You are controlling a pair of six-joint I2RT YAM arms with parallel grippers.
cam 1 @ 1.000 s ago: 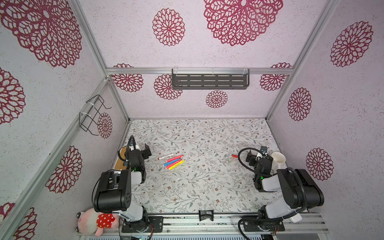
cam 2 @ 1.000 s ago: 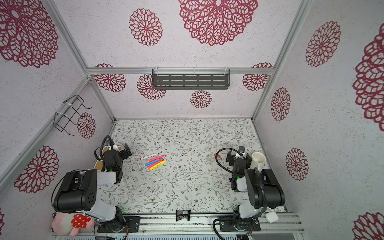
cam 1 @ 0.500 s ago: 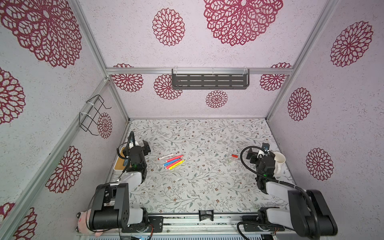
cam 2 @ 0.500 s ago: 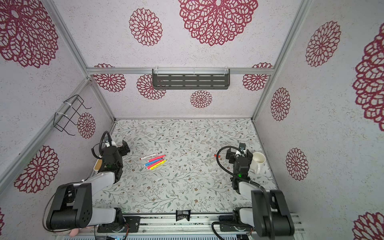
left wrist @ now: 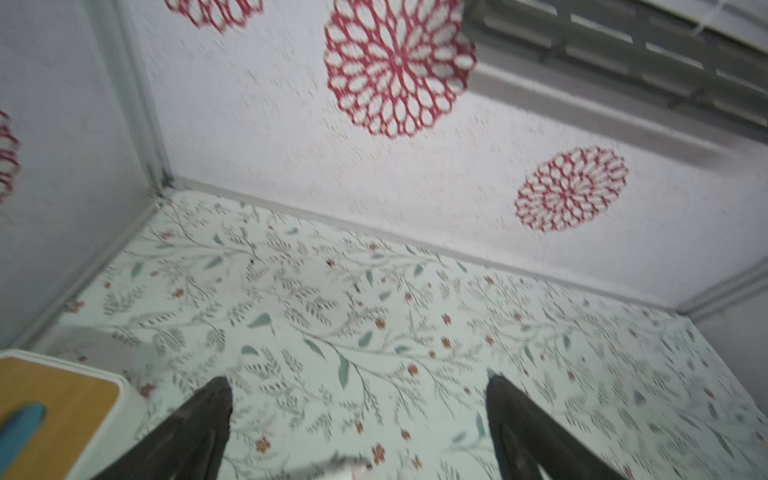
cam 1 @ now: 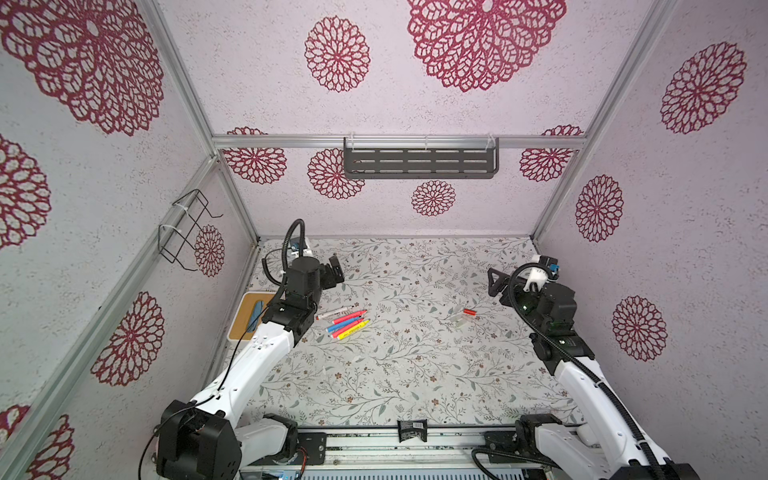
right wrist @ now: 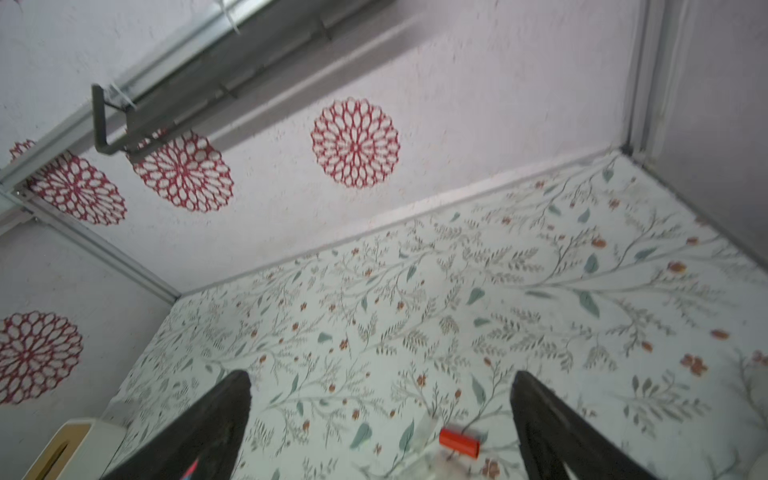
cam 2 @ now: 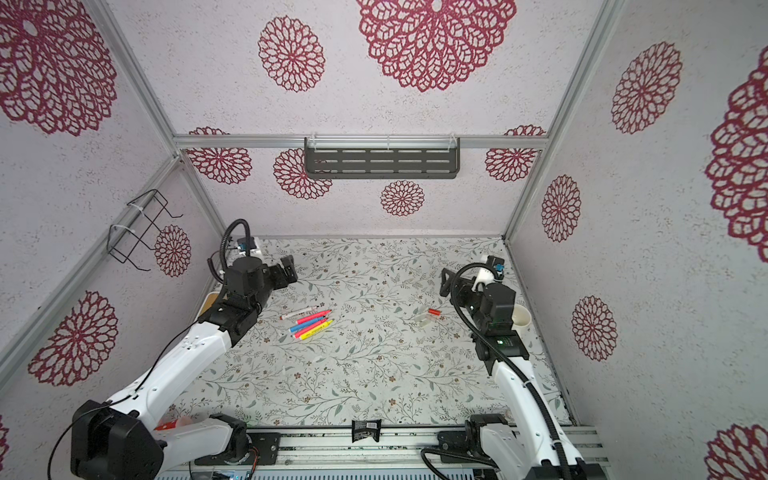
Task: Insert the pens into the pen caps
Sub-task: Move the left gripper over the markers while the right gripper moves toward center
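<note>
Faintly printed white pen, lettering illegible

We see a tabletop covering with a leafy floral print that looks matt and smooth, like paper or vinyl; we cannot tell which. The pale wall panels with red rosettes have a rough, grainy finish. The silver frame rails look like brushed metal, and the dark grey slotted shelf like matt metal. The slim coloured pens have glossy plastic barrels. The short red cap is opaque plastic, while the clear caps are translucent. The white box with a tan top looks wood-faced.
</note>
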